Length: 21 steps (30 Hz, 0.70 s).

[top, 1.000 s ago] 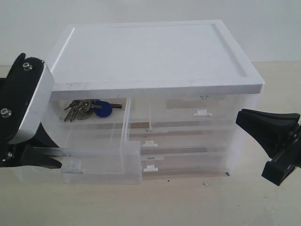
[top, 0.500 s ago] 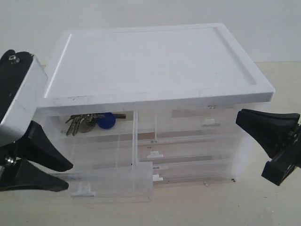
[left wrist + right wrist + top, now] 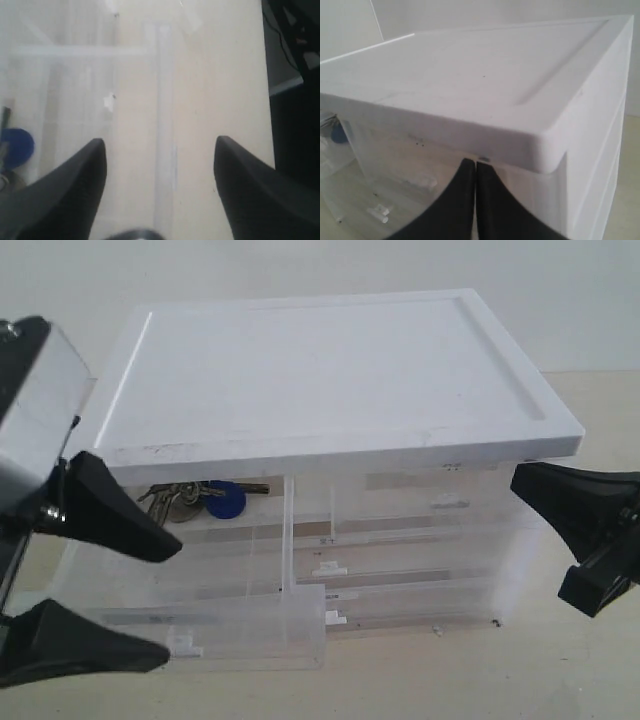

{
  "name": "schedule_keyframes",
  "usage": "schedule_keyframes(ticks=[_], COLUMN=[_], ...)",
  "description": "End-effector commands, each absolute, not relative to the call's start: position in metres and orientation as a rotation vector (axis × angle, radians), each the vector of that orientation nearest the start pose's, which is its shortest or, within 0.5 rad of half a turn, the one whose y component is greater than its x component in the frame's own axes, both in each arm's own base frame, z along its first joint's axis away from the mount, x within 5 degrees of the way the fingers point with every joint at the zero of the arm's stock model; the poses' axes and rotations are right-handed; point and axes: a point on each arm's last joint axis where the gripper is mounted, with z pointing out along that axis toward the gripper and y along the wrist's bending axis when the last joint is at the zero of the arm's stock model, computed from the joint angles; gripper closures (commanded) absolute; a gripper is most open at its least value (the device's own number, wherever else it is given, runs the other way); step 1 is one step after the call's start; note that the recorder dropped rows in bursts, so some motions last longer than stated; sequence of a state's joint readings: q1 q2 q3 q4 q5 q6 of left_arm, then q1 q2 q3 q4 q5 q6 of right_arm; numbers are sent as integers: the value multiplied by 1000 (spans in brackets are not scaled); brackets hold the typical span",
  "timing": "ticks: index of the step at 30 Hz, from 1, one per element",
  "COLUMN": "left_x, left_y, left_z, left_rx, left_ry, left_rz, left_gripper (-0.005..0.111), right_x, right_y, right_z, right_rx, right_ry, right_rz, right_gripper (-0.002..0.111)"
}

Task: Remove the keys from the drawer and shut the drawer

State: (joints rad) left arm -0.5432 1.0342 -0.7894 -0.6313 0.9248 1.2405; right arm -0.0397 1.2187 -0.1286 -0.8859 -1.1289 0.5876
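Step in hand: fetching the keys. The drawer (image 3: pixel 250 635) is pulled well out of the cabinet's front on the left side, and the keys (image 3: pixel 195 498) lie inside it at the back, blue fob toward the middle, just under the front lip of the cabinet top (image 3: pixel 320 370). Not yet picked up.

Left tool (image 3: pixel 172 600) is spread wide and holds nothing. One finger is up near the keys' level, the other low by the drawer's front wall. Its wrist cam looks down btwn the fingers at the drawer rim & tabletop (image 3: pixel 420 680), w/ the fob just off to one side. Right tool (image 3: pixel 475 165) is pressed together, empty, parked at the cabinet's right front corner.

Next move, as I judge it: left tool goes in over the drawer toward the back, drops onto the bunch and closes on ring or fob. Then lift out, and push the drawer front home.

Tight spots:
- the top's lip sits right above the keys, so little headroom and a low approach from the front
- drawer side walls and the upright divider (image 3: pixel 288 540) just beside the fob limit sideways room

Bare tabletop in front of the drawer gives room to back out.
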Motion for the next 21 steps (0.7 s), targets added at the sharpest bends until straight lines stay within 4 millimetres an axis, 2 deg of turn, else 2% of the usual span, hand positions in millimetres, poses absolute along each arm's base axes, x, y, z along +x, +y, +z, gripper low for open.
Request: schedule_keyframes(ticks=[1, 3, 4, 11, 17, 21], left_x=[137, 139, 140, 144, 132, 133], left_y=[-135, -134, -133, -123, -123, -116], left_z=[336, 345, 345, 312, 312, 293], left_rx=[1408, 1279, 1267, 1541, 1767, 1822], left_ry=[1693, 1716, 1729, 1962, 1762, 1801], left_rz=[-551, -569, -557, -373, -387, -300], left_gripper=[49, 49, 49, 51, 51, 52], right_x=[161, 161, 161, 162, 162, 161], right_y=[57, 56, 56, 56, 56, 56], right_z=[198, 197, 197, 197, 197, 196], right_rx=[-471, -471, -470, -466, -464, -473], right_ry=[1590, 1600, 1605, 1609, 1610, 1611], right_rz=[669, 663, 660, 656, 658, 659], right_gripper=[108, 108, 108, 108, 108, 108])
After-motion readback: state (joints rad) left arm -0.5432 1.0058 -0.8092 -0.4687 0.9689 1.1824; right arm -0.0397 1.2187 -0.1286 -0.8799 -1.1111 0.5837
